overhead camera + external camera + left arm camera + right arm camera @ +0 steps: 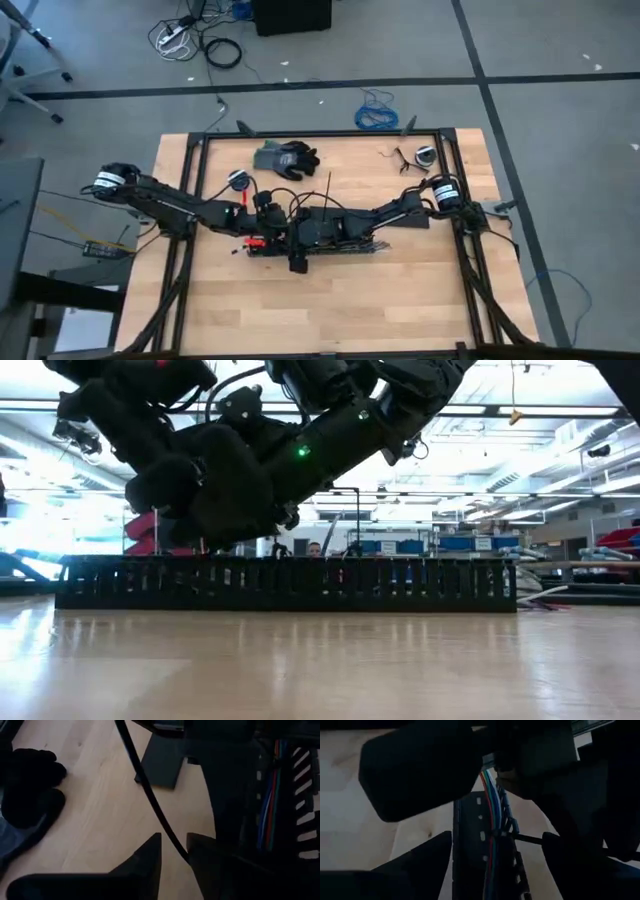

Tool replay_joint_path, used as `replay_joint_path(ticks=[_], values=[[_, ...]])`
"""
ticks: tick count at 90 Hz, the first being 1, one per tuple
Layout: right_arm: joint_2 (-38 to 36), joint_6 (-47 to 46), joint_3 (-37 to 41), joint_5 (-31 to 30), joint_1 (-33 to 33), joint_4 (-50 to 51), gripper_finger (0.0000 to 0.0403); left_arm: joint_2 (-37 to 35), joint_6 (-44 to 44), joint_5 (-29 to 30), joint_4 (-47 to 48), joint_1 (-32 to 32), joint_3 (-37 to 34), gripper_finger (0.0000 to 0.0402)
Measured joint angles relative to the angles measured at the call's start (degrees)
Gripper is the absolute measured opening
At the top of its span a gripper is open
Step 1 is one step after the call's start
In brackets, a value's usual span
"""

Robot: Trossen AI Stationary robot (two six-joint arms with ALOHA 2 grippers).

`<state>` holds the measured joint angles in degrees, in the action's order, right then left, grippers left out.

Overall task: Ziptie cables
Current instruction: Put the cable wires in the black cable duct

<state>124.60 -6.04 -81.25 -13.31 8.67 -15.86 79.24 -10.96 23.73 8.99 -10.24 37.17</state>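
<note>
A long black slotted duct (362,246) lies across the table's middle, and both arms meet over its left part. The thin coloured cables (491,805) run along inside it and also show in the left wrist view (267,800). A black ziptie (501,834) crosses the cables, its tail (530,839) reaching one right finger. My right gripper (495,847) is open, its fingers standing on either side of the duct (470,850). My left gripper (175,847) is narrowly open, with a thin black strip (150,795) passing between its fingers. My left gripper has the black strip lying against the inner side of one finger (196,851); the other finger stands apart from it. The strip runs up and away from the fingers. My right gripper: I cannot tell whether the ziptie's tail touches its finger (555,847).
A dark glove (287,158) lies at the table's far side, left of centre. A small round object (425,156) lies at the far right and another (237,180) beside the left arm. Something red (256,243) sits at the duct's left end. The near half of the table is bare wood.
</note>
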Motion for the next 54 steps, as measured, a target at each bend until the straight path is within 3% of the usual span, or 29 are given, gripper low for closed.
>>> replay_joint_path(ticks=[37, 54], values=[[0.15, -0.11, 0.0, -1.64, -0.11, -1.04, 0.0305, -0.02, 0.0, 0.78, -0.28, 0.07, 0.13, 0.0088], [3.83, 0.24, -0.11, -1.89, -0.31, -6.66, 0.0305, -0.02, 0.2, 0.56, 1.24, 0.07, 0.13, 0.0088]])
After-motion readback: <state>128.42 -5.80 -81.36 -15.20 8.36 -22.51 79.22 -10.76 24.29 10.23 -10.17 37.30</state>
